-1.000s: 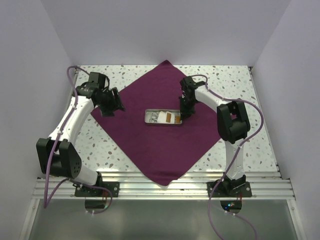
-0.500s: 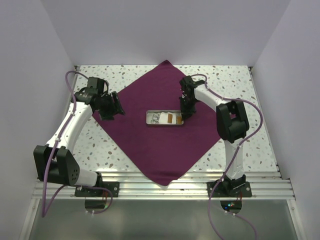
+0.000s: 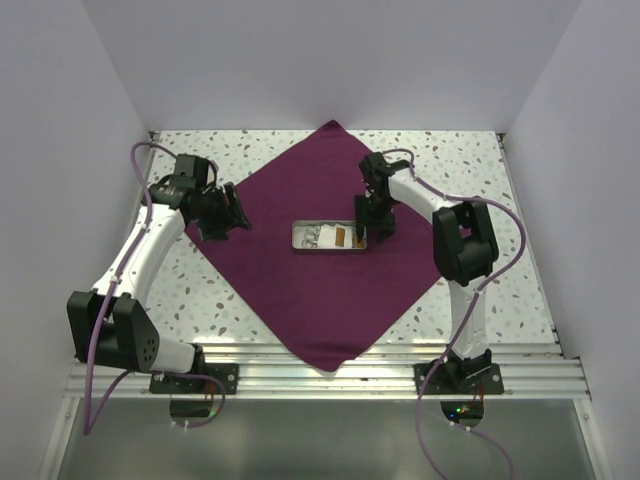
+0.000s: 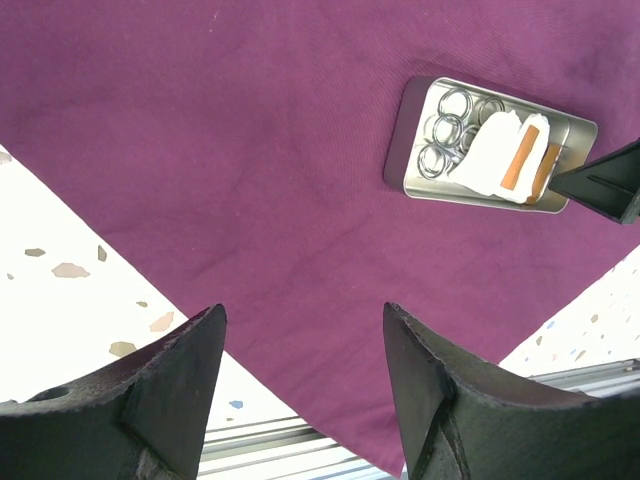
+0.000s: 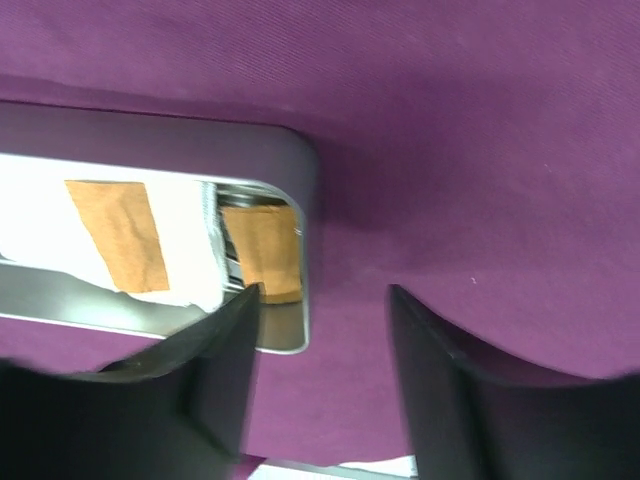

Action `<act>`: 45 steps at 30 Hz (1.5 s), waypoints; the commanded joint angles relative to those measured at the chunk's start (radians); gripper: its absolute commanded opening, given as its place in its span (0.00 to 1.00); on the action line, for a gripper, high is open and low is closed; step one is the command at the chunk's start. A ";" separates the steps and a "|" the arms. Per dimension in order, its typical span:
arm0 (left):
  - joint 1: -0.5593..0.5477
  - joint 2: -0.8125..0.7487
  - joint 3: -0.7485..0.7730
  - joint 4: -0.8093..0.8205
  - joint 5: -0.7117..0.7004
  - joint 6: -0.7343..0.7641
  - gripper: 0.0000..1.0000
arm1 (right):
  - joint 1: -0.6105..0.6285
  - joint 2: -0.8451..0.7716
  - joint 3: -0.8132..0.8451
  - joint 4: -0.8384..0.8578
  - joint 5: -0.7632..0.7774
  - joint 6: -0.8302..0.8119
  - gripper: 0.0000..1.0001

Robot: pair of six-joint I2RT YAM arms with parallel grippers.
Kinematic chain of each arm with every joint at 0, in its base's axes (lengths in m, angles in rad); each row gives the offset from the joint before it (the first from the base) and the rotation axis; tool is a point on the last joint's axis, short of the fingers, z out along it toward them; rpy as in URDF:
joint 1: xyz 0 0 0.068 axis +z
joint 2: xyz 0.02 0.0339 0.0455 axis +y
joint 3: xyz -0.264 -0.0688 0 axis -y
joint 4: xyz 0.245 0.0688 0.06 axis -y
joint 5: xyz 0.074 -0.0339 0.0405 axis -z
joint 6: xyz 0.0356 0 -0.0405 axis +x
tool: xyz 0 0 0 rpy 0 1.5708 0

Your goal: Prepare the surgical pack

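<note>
Surgical pack (image 3: 320, 290) lies spread flat as a diamond on the speckled table (image 3: 480, 290), directly under both pincers. The left pincer (image 4: 300, 320) hangs above its left corner, fingers wide apart, nothing between them, with the cloth's edge and bare table just below. Out beyond its tips sits the metal tray (image 3: 296, 237), in the middle of the cloth. And the right pincer (image 5: 325, 295) is low at the tray's right end, jaws apart and straddling the end wall: 1 finger over the inside, 1 outside over purple fabric. Contact with the wall, I cannot tell. Just beside the inner finger lies white gauze (image 5: 185, 230) with orange-brown strips; ring handles (image 4: 445, 135) lie at the tray's far end from that pincer.
</note>
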State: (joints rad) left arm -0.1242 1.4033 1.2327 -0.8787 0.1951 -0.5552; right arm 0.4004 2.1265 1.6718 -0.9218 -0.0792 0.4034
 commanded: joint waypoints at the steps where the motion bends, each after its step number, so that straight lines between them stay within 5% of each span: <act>1: 0.011 -0.003 0.033 0.011 0.004 0.028 0.68 | 0.002 -0.083 0.029 -0.074 0.065 -0.037 0.61; 7: 0.011 -0.007 0.071 -0.032 -0.029 0.037 0.70 | 0.011 -0.306 -0.105 -0.147 0.107 -0.113 0.71; 11: 0.011 -0.032 0.071 -0.052 -0.039 0.026 0.70 | 0.087 -0.485 -0.341 -0.137 -0.058 -0.147 0.69; 18: 0.011 -0.116 0.014 -0.062 -0.006 -0.012 0.70 | 0.588 -0.709 -0.564 0.026 -0.191 -0.112 0.63; 28: 0.011 -0.200 0.004 -0.111 0.049 -0.087 0.70 | 0.894 -0.654 -0.633 0.172 -0.097 -0.127 0.67; 45: 0.011 -0.345 -0.044 -0.152 0.053 -0.121 0.70 | 0.950 -0.494 -0.669 0.299 -0.082 -0.127 0.49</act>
State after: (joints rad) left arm -0.1242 1.0786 1.2015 -1.0119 0.2321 -0.6621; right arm 1.3422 1.6173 0.9909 -0.6590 -0.1905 0.2897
